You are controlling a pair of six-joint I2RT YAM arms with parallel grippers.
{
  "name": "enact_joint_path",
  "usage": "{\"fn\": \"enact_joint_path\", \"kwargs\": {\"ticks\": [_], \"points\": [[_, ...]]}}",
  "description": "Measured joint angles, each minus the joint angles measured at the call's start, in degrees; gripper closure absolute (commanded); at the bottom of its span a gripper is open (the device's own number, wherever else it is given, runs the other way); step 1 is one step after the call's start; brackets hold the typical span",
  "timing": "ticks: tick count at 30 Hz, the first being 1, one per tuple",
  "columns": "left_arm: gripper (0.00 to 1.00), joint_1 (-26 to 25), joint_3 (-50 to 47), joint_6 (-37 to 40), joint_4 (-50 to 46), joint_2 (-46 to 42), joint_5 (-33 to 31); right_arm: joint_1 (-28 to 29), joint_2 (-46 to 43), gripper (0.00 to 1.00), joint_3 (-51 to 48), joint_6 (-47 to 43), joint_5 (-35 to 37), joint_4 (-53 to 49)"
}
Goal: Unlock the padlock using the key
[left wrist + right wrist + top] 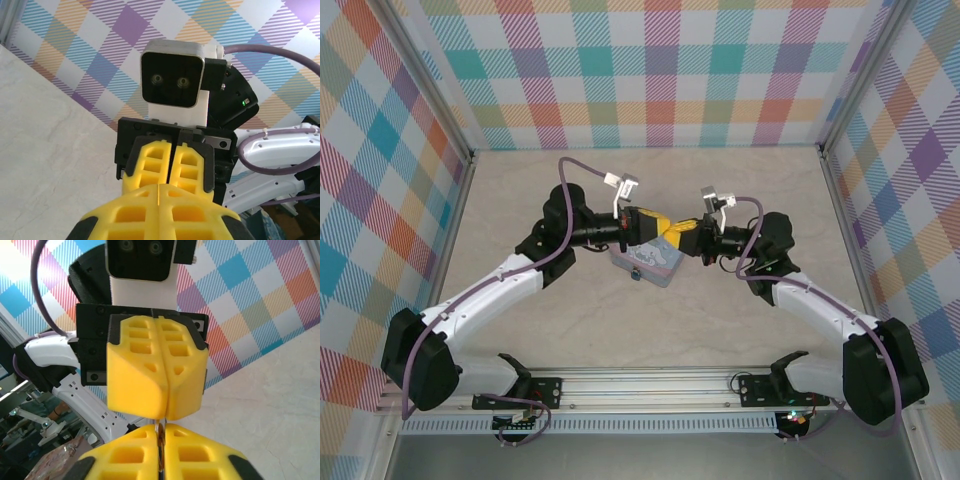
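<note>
We look down from above and behind the arm bases, far enough back to take in the whole table (520, 200) and both arms meeting at its middle. On the left wrist we sit close behind the left fingers (140, 197), facing straight at the right fingers (150, 175) and the right wrist camera (172, 80). The right wrist mirrors this: right fingers (135, 445) nearest, left fingers (132, 385) and left wrist camera (140, 257) just beyond. All three views share that fingertip meeting.
</note>
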Motion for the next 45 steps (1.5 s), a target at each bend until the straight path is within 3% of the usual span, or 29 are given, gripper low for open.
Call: {"fn": "enact_joint_path", "kwargs": {"ticks": [5,9,30,45], "points": [[1.00,0.0,0.2,2.0,-3.3,-0.2,-1.0,0.0,-3.0,0.64,0.0,-4.5,-0.1,-8.1],[1.00,0.0,0.6,3.5,-5.4,-0.3,-1.0,-0.1,-6.3,0.58,0.0,-7.4,-0.3,-13.1],[1.00,0.0,1.0,4.7,-6.8,-0.5,-1.0,-0.1,-1.2,0.57,2.3,-6.9,-1.1,-11.6],[1.00,0.0,1.0,4.7,-6.8,-0.5,-1.0,0.3,0.3,0.69,3.1,-6.9,-2.0,-10.9]]}}
